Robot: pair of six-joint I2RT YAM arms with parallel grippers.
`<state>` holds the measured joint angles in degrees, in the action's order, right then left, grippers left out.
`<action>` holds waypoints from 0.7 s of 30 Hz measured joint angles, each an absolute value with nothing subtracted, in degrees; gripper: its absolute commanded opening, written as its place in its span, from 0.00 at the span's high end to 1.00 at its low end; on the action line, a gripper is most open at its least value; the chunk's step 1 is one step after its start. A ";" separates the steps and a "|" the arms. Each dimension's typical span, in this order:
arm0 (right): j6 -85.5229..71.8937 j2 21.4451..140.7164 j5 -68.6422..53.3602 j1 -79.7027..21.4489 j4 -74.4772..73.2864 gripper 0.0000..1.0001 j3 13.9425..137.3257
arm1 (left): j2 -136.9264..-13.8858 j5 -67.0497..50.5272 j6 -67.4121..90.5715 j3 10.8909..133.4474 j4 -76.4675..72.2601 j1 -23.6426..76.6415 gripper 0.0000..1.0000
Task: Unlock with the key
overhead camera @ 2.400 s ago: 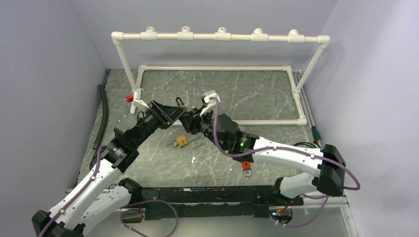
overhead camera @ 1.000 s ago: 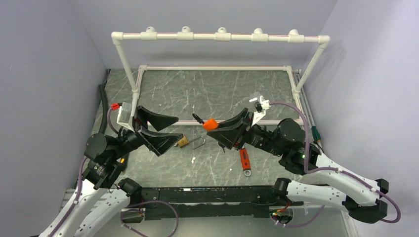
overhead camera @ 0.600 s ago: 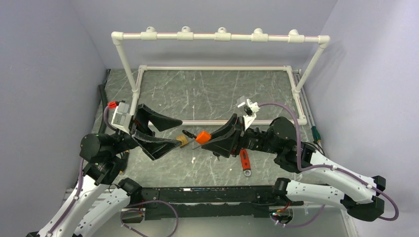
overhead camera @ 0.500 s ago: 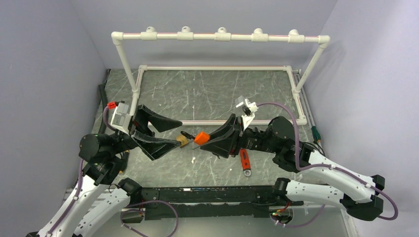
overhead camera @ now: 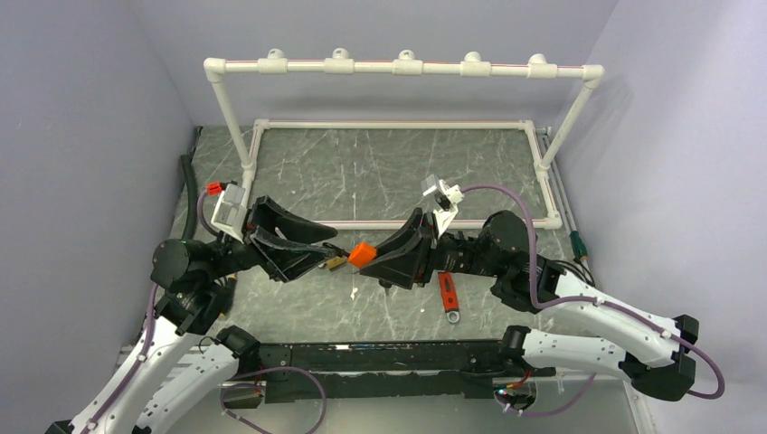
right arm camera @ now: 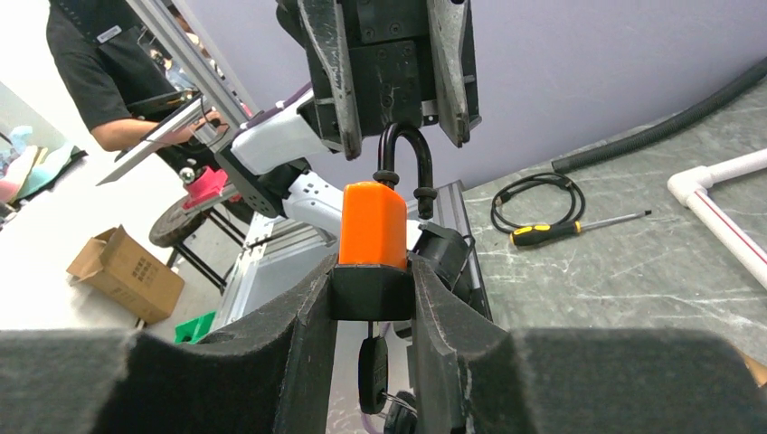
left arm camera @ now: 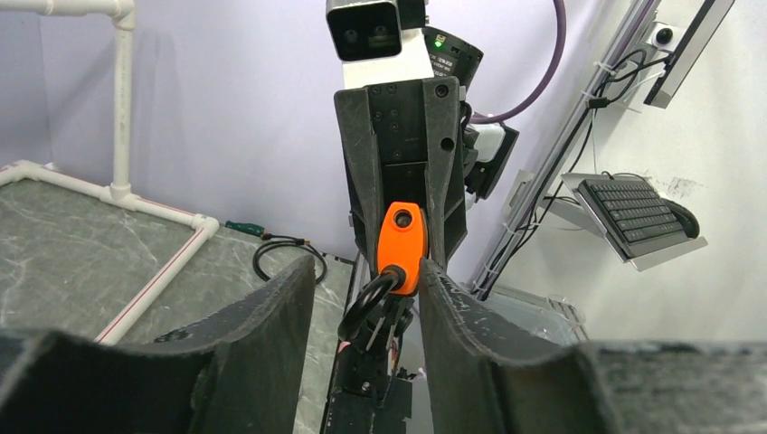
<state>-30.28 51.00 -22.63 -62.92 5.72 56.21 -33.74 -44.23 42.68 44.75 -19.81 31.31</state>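
The right gripper [right arm camera: 373,271] was clamped tight on the body of the orange padlock [right arm camera: 373,224], held in the air. The padlock's black shackle [right arm camera: 404,158] reached between the spread fingers of the left gripper [left arm camera: 364,276], which gripped nothing. A dark key [right arm camera: 371,362] hung under the padlock. Beneath the padlock lay the grey marbled table [overhead camera: 398,167], with a brass padlock [overhead camera: 336,263] just beside it and a red-handled tool [overhead camera: 447,291] nearby. A white pipe frame [overhead camera: 398,68] and lilac walls [overhead camera: 90,108] stood beyond it.
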 measured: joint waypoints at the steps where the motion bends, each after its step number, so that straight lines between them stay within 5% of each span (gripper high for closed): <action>1: -30.33 51.05 -22.65 -62.92 6.00 1.00 56.23 | -33.78 -44.23 42.68 44.75 -19.64 31.31 0.55; 7: -30.65 52.10 -22.81 -62.85 7.40 1.00 56.23 | -33.85 -44.25 42.76 44.69 -18.92 31.31 0.87; 13: -30.55 53.04 -22.39 -62.57 7.40 1.00 56.23 | -33.19 -44.10 42.89 44.71 -17.58 31.31 0.93; 18: -30.22 53.04 -20.99 -62.61 7.35 1.00 56.23 | -32.60 -42.70 42.57 45.28 -14.48 31.31 0.55; 21: -30.17 53.06 -20.23 -62.61 7.42 1.00 56.23 | -31.86 -41.98 42.19 45.28 -12.08 31.31 0.48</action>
